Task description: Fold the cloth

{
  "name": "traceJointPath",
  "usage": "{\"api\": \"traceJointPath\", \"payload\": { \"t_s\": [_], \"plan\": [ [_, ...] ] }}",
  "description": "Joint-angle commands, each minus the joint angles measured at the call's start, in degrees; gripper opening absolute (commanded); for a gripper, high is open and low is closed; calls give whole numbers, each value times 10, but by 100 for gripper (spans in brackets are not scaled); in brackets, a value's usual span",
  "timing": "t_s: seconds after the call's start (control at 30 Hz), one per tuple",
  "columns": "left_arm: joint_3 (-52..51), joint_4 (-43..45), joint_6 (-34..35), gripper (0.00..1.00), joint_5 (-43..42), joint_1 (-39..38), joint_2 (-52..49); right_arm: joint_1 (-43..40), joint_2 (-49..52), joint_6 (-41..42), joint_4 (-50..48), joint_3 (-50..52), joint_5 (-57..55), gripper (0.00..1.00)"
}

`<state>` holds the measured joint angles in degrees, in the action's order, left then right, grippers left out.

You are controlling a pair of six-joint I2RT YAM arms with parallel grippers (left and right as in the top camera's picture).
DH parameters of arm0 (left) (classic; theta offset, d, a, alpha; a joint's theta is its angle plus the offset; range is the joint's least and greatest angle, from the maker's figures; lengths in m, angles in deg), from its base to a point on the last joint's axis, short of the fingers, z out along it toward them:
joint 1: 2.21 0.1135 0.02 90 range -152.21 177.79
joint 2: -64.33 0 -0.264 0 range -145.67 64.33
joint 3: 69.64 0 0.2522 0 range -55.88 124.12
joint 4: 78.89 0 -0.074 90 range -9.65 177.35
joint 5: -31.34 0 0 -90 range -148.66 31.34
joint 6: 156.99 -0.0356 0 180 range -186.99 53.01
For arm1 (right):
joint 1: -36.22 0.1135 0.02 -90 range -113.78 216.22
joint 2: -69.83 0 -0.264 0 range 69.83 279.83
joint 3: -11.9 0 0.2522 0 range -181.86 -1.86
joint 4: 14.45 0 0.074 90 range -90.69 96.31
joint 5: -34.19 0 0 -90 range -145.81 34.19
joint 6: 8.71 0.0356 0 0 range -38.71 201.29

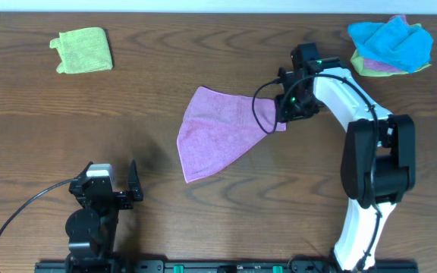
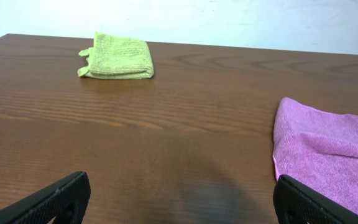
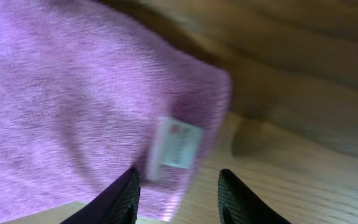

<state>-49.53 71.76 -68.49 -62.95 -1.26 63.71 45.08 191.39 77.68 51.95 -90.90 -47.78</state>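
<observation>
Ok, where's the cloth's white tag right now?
The white tag is on the cloth's right corner, seen in the right wrist view just ahead of the right gripper's fingers; overhead, that gripper covers it.

The dark wood-grain bench (image 1: 203,220) carries the cloth (image 1: 211,136) near its middle, mauve, spread wide toward the near left and narrowing to a corner at the right, where a small white tag (image 3: 176,146) shows. A folded lime-green cloth (image 1: 83,50) lies well apart at the far left. At the far right corner sits a heap of cloths (image 1: 391,42), bright blue on top.
</observation>
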Motion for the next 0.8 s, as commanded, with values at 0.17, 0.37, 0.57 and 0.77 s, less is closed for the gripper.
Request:
{"api": "traceJointPath", "payload": {
  "t_s": [0.17, 0.37, 0.57, 0.77],
  "plan": [
    [-14, -5, 2, 95, 2, -2, 4, -21, 0, 2, -38, 3, 29, 42],
    [-14, -5, 2, 95, 2, -2, 4, -19, 3, 3, -48, 3, 58, 42],
    [-14, -5, 2, 95, 2, -2, 4, -21, 4, 3, -51, 3, 64, 42],
    [-14, -5, 2, 95, 2, -2, 4, -21, 14, 3, -56, 3, 72, 42]
  ]
}}
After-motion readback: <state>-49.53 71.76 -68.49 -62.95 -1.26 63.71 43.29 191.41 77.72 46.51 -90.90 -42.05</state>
